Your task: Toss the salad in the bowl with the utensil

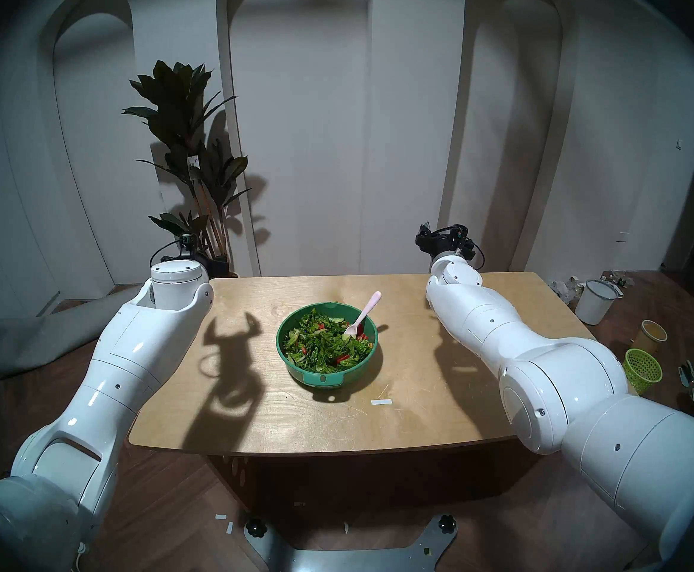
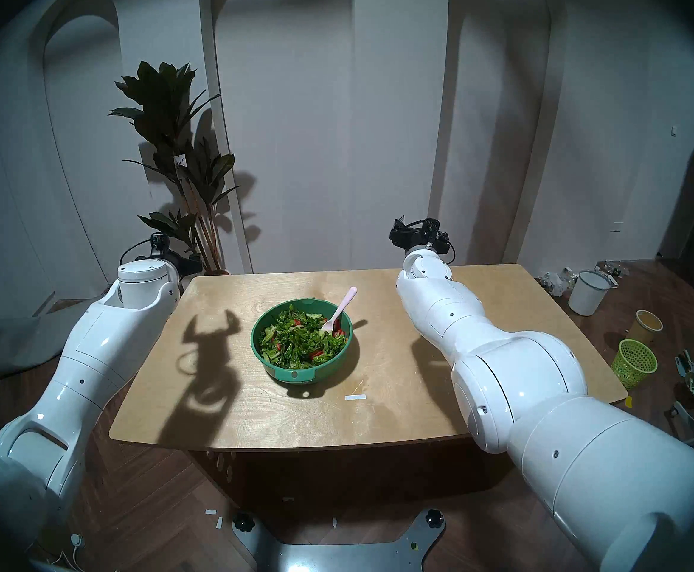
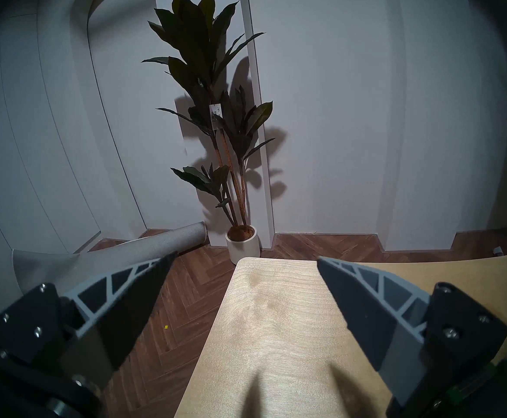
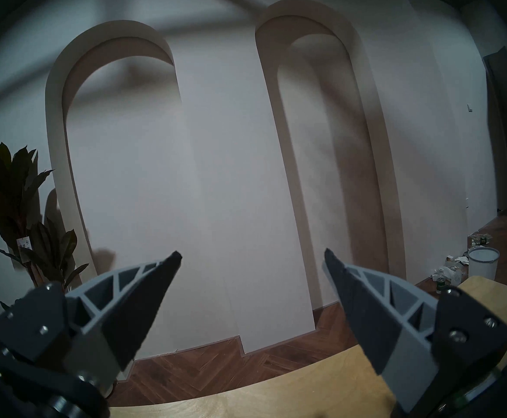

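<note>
A teal-green bowl (image 1: 349, 376) (image 2: 323, 373) stands mid-table, its lighter tab handle facing me. It holds the salad (image 1: 320, 348) (image 2: 295, 342) of chopped greens with red bits. A pale pink fork (image 1: 365, 314) (image 2: 342, 309) leans in the bowl, tines in the salad, handle rising over the far right rim. My left gripper (image 3: 246, 259) hangs open and empty over the table's far left corner. Open too, my right gripper (image 4: 252, 254) is at the far right edge, facing the wall. Both are well away from the bowl.
The wooden table (image 1: 419, 414) carries a small white strip (image 1: 381, 402) near the bowl. A potted plant (image 1: 188, 154) stands behind the left corner. On the floor to the right are a white bucket (image 1: 595, 301), a yellow cup (image 1: 652, 334) and a lime mesh basket (image 1: 642, 369).
</note>
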{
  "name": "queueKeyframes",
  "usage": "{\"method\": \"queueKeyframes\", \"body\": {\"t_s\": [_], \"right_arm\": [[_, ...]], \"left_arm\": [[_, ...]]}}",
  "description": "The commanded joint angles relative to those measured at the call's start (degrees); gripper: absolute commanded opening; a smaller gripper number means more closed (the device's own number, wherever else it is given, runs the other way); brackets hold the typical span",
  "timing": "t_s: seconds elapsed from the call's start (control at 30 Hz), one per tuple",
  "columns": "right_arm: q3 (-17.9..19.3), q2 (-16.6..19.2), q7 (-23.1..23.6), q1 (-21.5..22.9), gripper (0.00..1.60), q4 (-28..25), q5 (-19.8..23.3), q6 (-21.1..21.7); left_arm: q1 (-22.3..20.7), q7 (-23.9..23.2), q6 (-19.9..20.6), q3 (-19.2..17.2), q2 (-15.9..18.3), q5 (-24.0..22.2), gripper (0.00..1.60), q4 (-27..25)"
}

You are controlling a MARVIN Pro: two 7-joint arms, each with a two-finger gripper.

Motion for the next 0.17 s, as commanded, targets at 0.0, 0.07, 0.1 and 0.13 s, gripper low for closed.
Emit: {"method": "queueKeyframes", "body": {"t_s": [0.0,0.07,0.1,0.13], "right_arm": [[-0.2,-0.2,-1.1,0.4,1.6,-2.7,-0.5,-0.6],[-0.2,-0.2,-1.6,0.2,1.6,-3.1,-0.6,-0.6],[-0.3,-0.2,-2.0,0.0,1.6,-3.5,-0.8,-0.6],[-0.3,-0.2,-2.2,-0.1,1.6,-3.7,-0.8,-0.6]], "left_arm": [[-2.7,-0.2,-0.7,0.0,-0.1,0.8,1.6,0.1],[-2.9,-0.1,-0.7,0.1,-0.3,0.9,1.6,0.3],[-3.1,-0.1,-0.7,0.1,-0.4,1.0,1.6,0.6],[-3.1,-0.1,-0.8,0.1,-0.4,1.1,1.6,0.6]]}}
